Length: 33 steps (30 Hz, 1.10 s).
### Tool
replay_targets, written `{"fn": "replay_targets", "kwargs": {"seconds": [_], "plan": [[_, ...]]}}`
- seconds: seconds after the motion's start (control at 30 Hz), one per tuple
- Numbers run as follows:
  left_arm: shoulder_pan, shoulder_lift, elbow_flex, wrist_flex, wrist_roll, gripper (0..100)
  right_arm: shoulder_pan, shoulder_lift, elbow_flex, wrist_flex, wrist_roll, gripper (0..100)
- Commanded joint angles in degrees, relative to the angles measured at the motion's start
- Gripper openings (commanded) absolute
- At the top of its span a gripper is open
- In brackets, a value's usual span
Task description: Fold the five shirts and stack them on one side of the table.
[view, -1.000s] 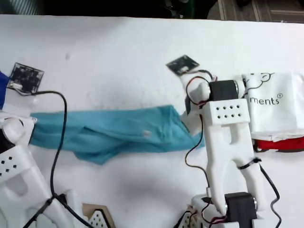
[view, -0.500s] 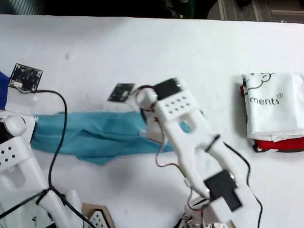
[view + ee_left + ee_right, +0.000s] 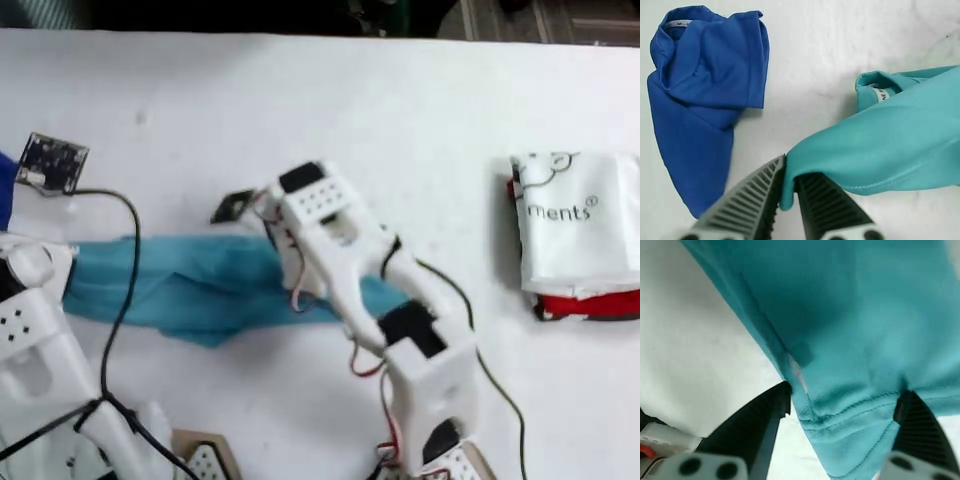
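Looking down from the high view: teal shirt (image 3: 190, 285) stretched in a long band across the tabletop (image 3: 400, 100), one end at the left arm (image 3: 30, 340), the other under the right arm (image 3: 330, 235). Folded white shirt (image 3: 575, 230) stacked on a red shirt (image 3: 585, 303) at the right edge. Left wrist view: left gripper (image 3: 789, 172) pinched tight on a teal hem, crumpled blue shirt (image 3: 700, 90) lying nearby, apart. Right wrist view: right gripper (image 3: 842, 397) spread wide, straddling teal cloth, not clamped on it.
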Motion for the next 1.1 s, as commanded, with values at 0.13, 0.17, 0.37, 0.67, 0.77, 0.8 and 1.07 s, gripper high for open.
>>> {"fn": "replay_targets", "kwargs": {"seconds": [0.13, 0.17, 0.37, 0.67, 0.77, 0.8, 1.07], "plan": [[-0.48, 0.13, -0.35, -0.97, 0.62, 2, 1.98, 1.01, -1.67, 0.31, 0.44, 33.4], [-0.48, 0.04, -0.35, -0.97, 0.62, 2, 2.51, 0.92, -1.67, 0.31, 0.44, 33.4], [-0.48, -0.13, -0.35, -0.97, 0.62, 2, 5.58, 0.57, -1.93, 4.62, 2.99, 33.4], [-0.48, 0.04, -0.44, -0.88, 0.62, 2, 1.54, 0.48, -1.58, 2.42, 2.73, 33.3], [-0.48, -0.04, -0.35, -0.79, 0.62, 2, 1.8, 2.07, -1.93, 0.92, 2.73, 30.8], [-0.48, -0.13, -0.35, -0.7, 0.62, 2, 2.07, 2.51, -1.93, 0.84, 2.73, 28.2], [-0.57, -0.22, -0.35, -0.62, 0.62, 2, 2.95, 0.92, -2.02, 0.92, 2.99, 15.5]]}}
